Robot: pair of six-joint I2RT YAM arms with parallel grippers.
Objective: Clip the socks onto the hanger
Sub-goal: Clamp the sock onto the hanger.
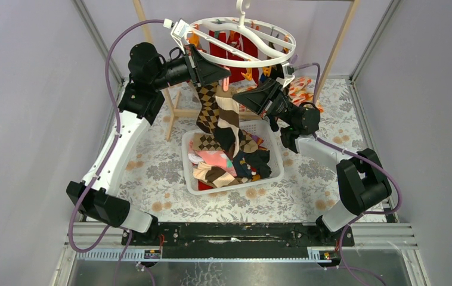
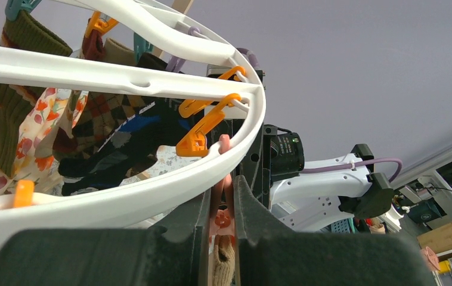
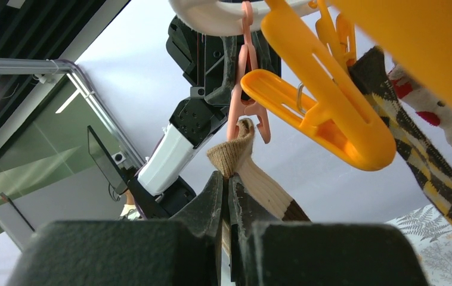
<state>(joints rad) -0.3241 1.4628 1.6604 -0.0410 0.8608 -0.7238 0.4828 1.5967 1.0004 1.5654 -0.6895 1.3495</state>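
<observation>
Left end effector (image 2: pixel 220 192): closed, clamped on a pink clip (image 2: pixel 222 218). One finger (image 2: pixel 179 229) presses on each flank of the clip. The clip hangs from the near rim of the white ring hanger (image 2: pixel 122 199).

Right end effector (image 3: pixel 228 179): closed, clamped on the ribbed tan cuff of a tan-and-brown sock (image 3: pixel 241 152). The cuff is held upright, directly under the pink clip. In the right wrist view the cuff's top edge appears to touch the clip's lower end. I cannot tell whether the fabric is actually inside the clip's mouth.

In the top view the two end effectors meet tip to tip under the hanger's front edge. The held sock trails down from there, and its foot reaches the white basket (image 1: pixel 278 156) below.

Just beside it on the left hangs an argyle sock (image 1: pixel 210 110), suspended from the ring by an orange clip (image 3: pixel 331 113).

More socks hang from clips on the far side of the ring. A heap of loose socks (image 1: pixel 223 164) lies in the basket, which sits on the floral-covered bench (image 1: pixel 164 173).
</observation>
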